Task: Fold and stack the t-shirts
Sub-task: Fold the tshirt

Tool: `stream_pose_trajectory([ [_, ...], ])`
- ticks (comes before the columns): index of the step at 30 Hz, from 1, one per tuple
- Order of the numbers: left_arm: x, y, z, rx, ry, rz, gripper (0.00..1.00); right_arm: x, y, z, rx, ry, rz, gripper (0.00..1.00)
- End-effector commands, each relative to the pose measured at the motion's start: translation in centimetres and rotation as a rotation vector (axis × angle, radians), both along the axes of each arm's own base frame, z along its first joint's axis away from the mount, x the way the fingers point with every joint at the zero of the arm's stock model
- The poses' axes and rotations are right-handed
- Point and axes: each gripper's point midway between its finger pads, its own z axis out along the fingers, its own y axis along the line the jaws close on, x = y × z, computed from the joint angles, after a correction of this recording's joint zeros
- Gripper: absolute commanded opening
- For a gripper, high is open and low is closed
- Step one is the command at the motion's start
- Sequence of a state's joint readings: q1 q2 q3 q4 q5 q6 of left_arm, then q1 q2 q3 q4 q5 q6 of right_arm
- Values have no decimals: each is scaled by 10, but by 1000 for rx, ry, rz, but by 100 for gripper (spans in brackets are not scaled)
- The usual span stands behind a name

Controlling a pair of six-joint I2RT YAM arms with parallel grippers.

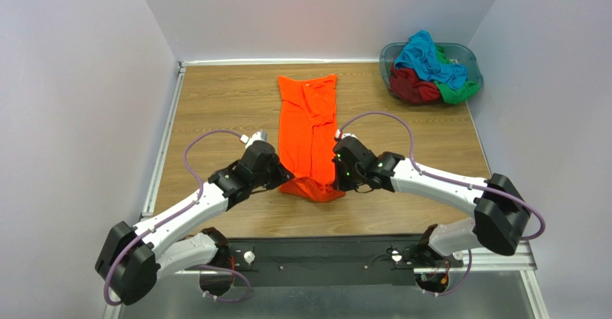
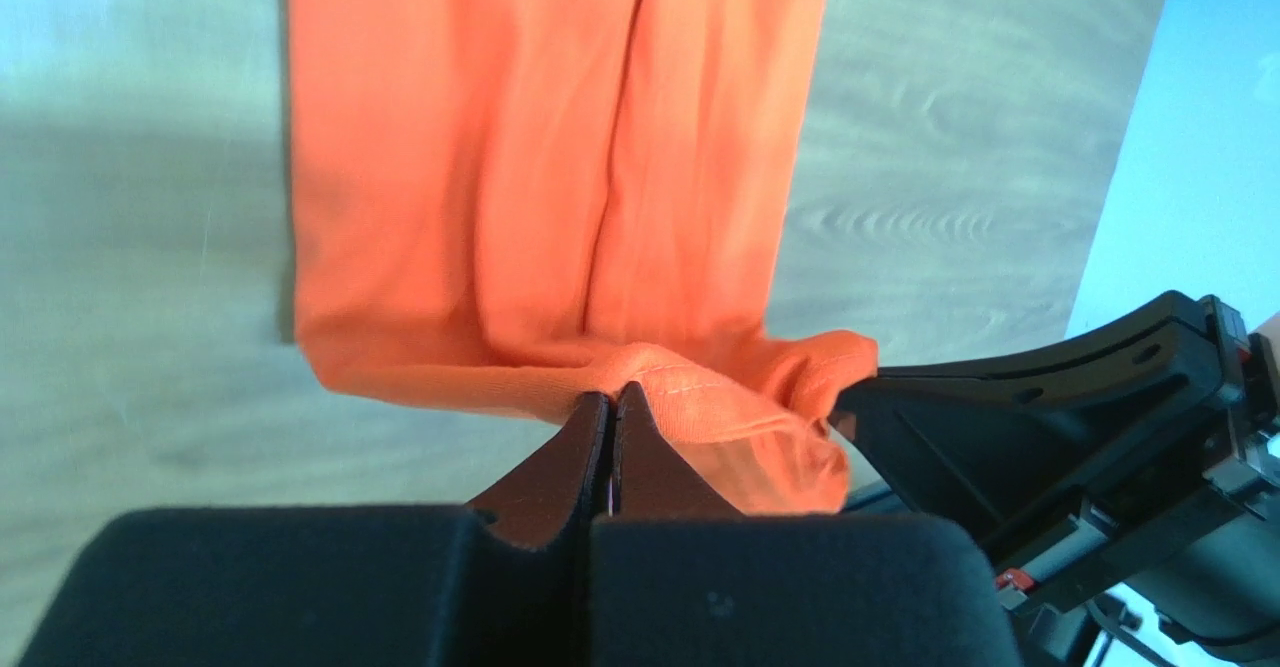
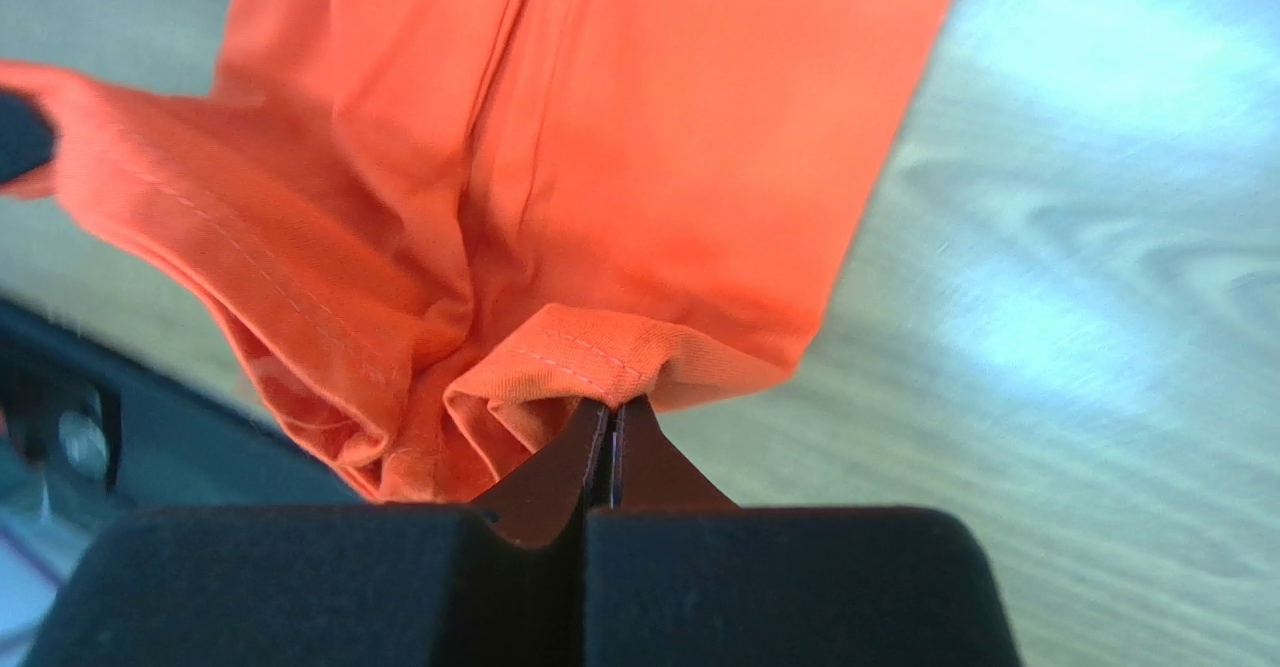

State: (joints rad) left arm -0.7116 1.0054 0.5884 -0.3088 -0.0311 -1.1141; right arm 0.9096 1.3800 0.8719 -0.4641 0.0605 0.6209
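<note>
The orange t-shirt [image 1: 309,129] lies as a long narrow strip on the wooden table, its near end bunched and lifted. My left gripper [image 1: 281,178] is shut on the near left hem; in the left wrist view [image 2: 613,391] the jaws pinch the orange cloth [image 2: 556,172]. My right gripper [image 1: 337,177] is shut on the near right hem, seen in the right wrist view [image 3: 610,400] with the shirt [image 3: 601,127] hanging beyond. The turquoise [image 1: 425,57], dark red [image 1: 411,87] and green [image 1: 457,89] t-shirts lie heaped in the basket.
The grey-blue plastic basket [image 1: 473,62] stands at the far right corner of the table [image 1: 215,104]. White walls close in the left, back and right sides. A black rail [image 1: 323,256] with the arm bases runs along the near edge.
</note>
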Motion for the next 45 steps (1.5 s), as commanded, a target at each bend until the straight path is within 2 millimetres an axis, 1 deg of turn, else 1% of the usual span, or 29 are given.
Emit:
stream_pose_trajectory([
  [1,35,-1,23,27,-133,-16,0,41,-9,14,-44,-102,-95,1],
  [2,43,0,27,27,-143,-3,0,45,-11,12,-51,-102,-105,1],
  [3,47,0,28,30,-148,-1,0,53,-13,17,-50,-117,-124,1],
  [4,55,2,32,33,-163,10,0,58,-16,15,-60,-115,-132,1],
  [6,63,3,36,34,-179,15,0,65,-16,16,-67,-123,-141,1],
  [7,67,6,36,41,-185,19,0,71,-15,21,-65,-137,-142,1],
  [9,78,9,42,44,-202,34,0,83,-19,21,-79,-146,-166,1],
  [10,83,9,44,50,-209,34,0,89,-17,27,-75,-163,-166,1],
  [12,92,12,47,51,-219,47,0,99,-19,25,-90,-163,-175,1],
  [13,97,11,52,45,-237,45,0,105,-16,30,-91,-179,-168,1],
  [14,100,11,49,54,-234,36,0,110,-18,27,-104,-179,-175,1],
  [15,104,12,50,60,-237,39,0,114,-17,31,-99,-189,-176,1],
  [16,109,16,50,65,-237,49,0,117,-18,28,-116,-189,-177,1],
  [17,113,16,49,74,-235,48,0,123,-17,32,-111,-201,-183,1],
  [19,124,21,49,91,-241,60,0,133,-20,31,-123,-203,-190,1],
  [22,133,26,46,109,-247,60,0,143,-20,32,-129,-210,-192,1],
  [23,141,30,47,115,-251,71,0,146,-20,28,-138,-205,-192,1],
  [24,142,26,47,103,-246,49,0,151,-18,32,-135,-214,-195,1],
  [25,147,26,47,113,-251,41,0,153,-18,29,-145,-212,-191,1],
  [27,154,29,47,123,-254,44,0,159,-17,29,-146,-213,-189,1],
  [28,157,30,46,129,-255,42,0,164,-16,32,-144,-223,-189,1],
  [29,161,29,44,137,-255,37,0,166,-14,28,-149,-215,-187,1],
  [31,170,32,41,151,-252,33,0,173,-15,28,-145,-214,-193,1],
  [36,184,31,33,179,-250,4,0,186,-20,19,-158,-197,-206,1],
  [40,195,27,25,201,-243,-30,0,193,-23,15,-157,-186,-215,1],
  [41,200,25,27,201,-250,-34,0,195,-23,10,-160,-176,-216,1],
  [42,201,25,18,210,-234,-46,0,197,-24,9,-155,-169,-215,1],
  [45,209,24,10,220,-219,-51,0,201,-26,0,-164,-151,-213,1],
])
